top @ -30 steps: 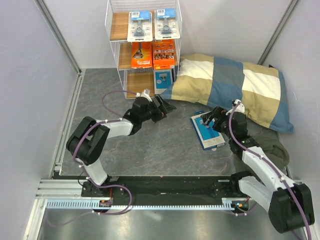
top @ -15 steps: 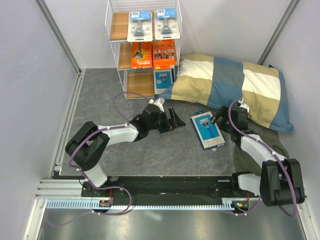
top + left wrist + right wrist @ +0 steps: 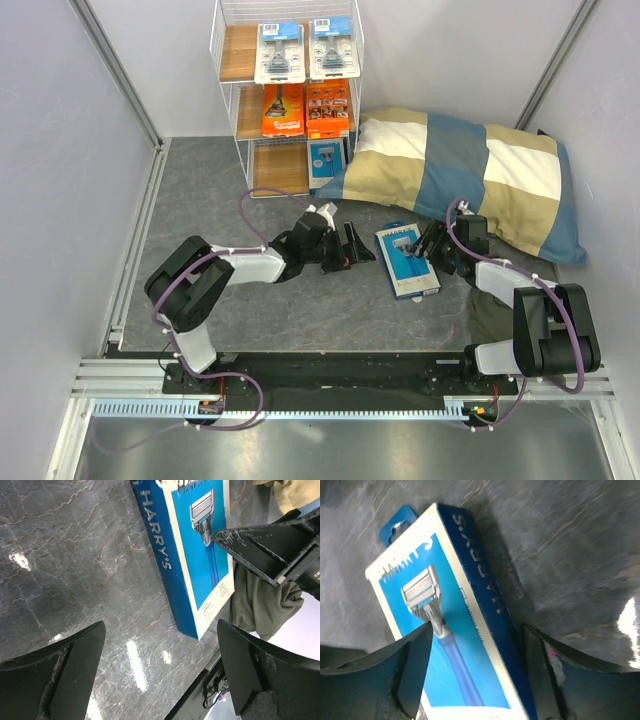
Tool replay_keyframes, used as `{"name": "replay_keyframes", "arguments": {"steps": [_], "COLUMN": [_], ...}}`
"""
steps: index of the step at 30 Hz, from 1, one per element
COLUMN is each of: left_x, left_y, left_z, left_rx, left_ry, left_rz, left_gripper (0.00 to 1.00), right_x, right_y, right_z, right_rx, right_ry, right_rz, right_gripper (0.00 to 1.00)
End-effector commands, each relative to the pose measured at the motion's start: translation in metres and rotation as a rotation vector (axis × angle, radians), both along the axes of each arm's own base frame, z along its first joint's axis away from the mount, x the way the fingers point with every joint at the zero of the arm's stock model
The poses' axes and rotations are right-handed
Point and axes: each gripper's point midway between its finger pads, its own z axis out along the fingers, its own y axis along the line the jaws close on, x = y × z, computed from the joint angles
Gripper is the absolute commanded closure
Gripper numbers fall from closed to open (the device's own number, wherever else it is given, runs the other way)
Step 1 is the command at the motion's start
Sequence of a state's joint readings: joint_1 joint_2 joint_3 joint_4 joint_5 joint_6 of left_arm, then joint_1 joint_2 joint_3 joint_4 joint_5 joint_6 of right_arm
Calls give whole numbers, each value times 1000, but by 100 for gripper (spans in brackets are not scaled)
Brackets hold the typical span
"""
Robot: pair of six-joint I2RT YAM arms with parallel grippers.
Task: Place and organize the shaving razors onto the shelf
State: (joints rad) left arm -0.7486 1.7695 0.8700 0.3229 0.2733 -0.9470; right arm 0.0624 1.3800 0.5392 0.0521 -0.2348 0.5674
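Though flat, blue HARRY'S box [image 3: 465, 645]

"HARRY'S" on side of blue razor box [image 3: 195, 575], white caps.

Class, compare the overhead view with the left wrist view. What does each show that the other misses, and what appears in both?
Only the overhead view: the shelf with five razor packs on it, and the checked pillow.

Only the left wrist view: the HARRY'S lettering on the side of the blue razor box, close enough to read.

Both: that box lying flat on the table, the open left hand near it, the right hand at it, and the green cloth beside it.
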Motion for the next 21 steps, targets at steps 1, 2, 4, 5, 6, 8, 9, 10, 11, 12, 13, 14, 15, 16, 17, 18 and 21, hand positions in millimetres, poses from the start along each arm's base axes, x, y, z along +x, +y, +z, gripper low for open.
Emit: {"name": "replay_keyframes", "arguments": {"steps": [1, 2, 4, 5, 6, 8, 9, 10, 11, 12, 13, 14, 15, 16, 17, 18, 21], "left_x": [1, -1, -2, -3, -4, -6, -7, -9, -10, -10, -12, -12, -13, -14, -14, -15, -20], "left_y": [-10, -11, -13, -14, -15, -17, -18, -21, -22, -24, -27, -28, -28, -30, -30, -30, -33], "left_z": [4, 3, -3, -4, -6, -10, -11, -14, -16, -17, -17, -19, -20, -19, -21, -22, -21], "left_rx": [-15, -20, -19, -21, -23, -23, -23, -21, -21, -22, -23, -19, -16, -17, -15, -15, -28], "left_ry": [-15, -6, 10, 20, 26, 39, 44, 51, 58, 63, 63, 63, 64, 64, 67, 68, 65], "left_rz": [-42, -54, -59, -66, -69, -74, -78, -88, -92, -94, -100, -99, -101, -104, -107, -108, -131], "left_gripper": [0, 0, 0, 0, 1, 1, 2, 3, 4, 6, 7, 8, 10, 12, 13, 16, 37], "right_x": [-18, -22, -30, -33, -38, -43, -45, -47, -47, -49, -50, -50, -52, -52, -53, -53, -58], "right_y": [22, 25, 32, 34, 39, 44, 49, 52, 55, 60, 64, 67, 73, 76, 80, 84, 95], "right_z": [-9, -11, -18, -20, -22, -24, -24, -24, -24, -23, -22, -20, -18, -17, -15, -12, -1], "right_rx": [86, 96, 106, 114, 120, 130, 136, 139, 142, 150, 157, 164, 178, 186, 196, 219, 278], "right_ry": [25, 31, 41, 48, 52, 58, 56, 55, 52, 50, 46, 41, 34, 30, 26, 9, -33], "right_rz": [97, 111, 129, 133, 148, 155, 170, 176, 178, 190, 195, 203, 214, 221, 230, 236, 276], "right_gripper": [27, 29, 32, 32, 34, 36, 39, 41, 42, 44, 44, 45, 46, 46, 47, 49, 52]}}
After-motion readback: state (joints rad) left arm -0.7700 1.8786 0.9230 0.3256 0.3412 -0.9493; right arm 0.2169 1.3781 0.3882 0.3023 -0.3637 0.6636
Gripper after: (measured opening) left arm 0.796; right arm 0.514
